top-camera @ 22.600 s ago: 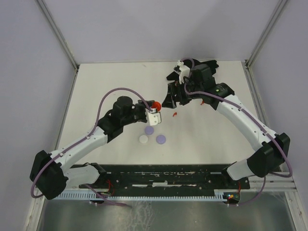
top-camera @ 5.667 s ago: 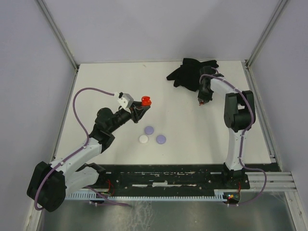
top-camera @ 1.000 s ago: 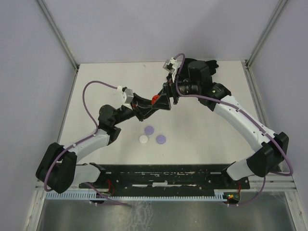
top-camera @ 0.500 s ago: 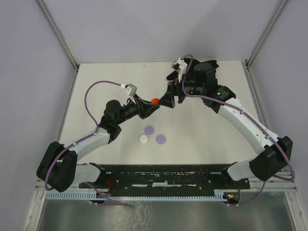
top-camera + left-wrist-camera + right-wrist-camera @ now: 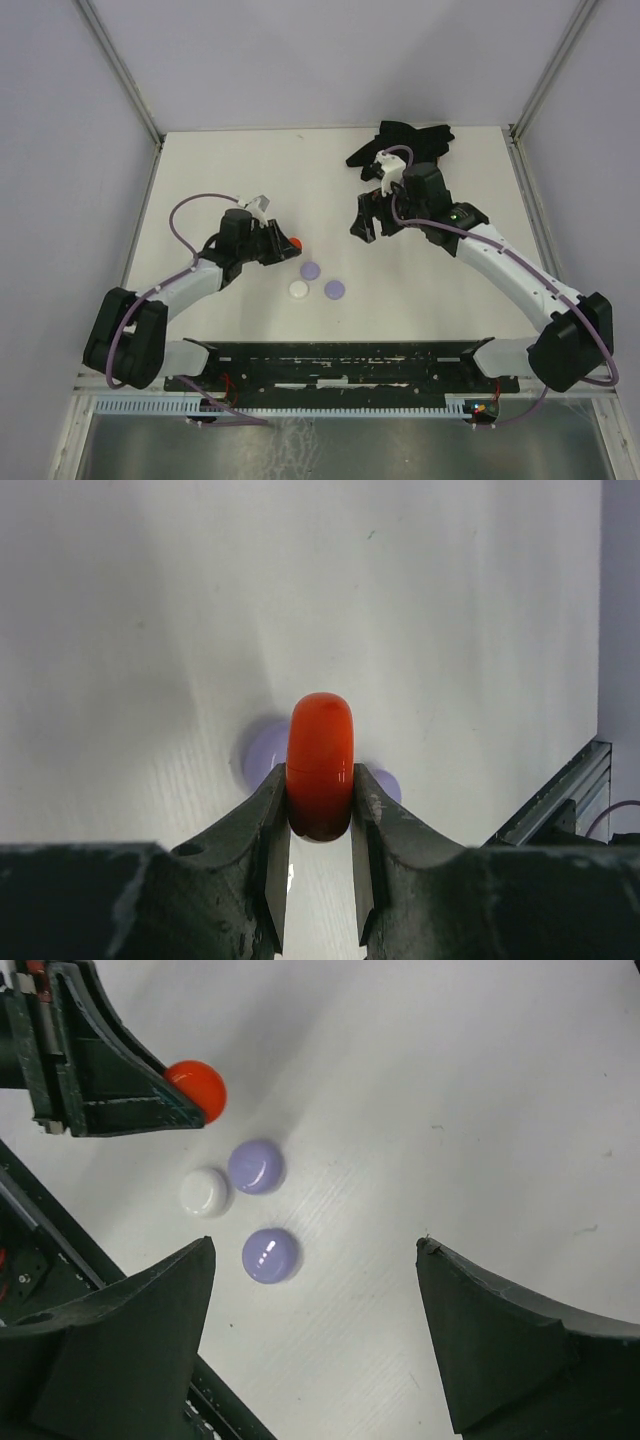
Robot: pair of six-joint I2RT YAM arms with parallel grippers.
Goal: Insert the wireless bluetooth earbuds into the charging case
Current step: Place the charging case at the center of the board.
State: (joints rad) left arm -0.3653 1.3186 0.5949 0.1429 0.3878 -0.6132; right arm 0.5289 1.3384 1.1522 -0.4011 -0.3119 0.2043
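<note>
Left pincer [image 5: 320, 785] first: it's clenched on the red disc [image 5: 320, 730]. The fingers press its two flat faces, so it stands on edge with the rim toward the wrist camera. I read that disc as the charging case, and it looks shut, with no gap showing around the rim.

Just past it on the table [image 5: 450, 1080] there's a loose cluster. A lavender disc [image 5: 256, 1166] sits just beside a white disc [image 5: 205, 1192], with a second lavender disc [image 5: 270, 1255] near them.

Now your right pincer [image 5: 366, 225]: it's released, jaws wide, hovering over the table with nothing between them. From there the red disc shows in the left pincer, just beside the cluster.

Here's the catch: no stemmed earbud shows in any view, so I can't tell you where one lies. My call is that the left arm sets the case down by the cluster and the free right arm draws back.
</note>
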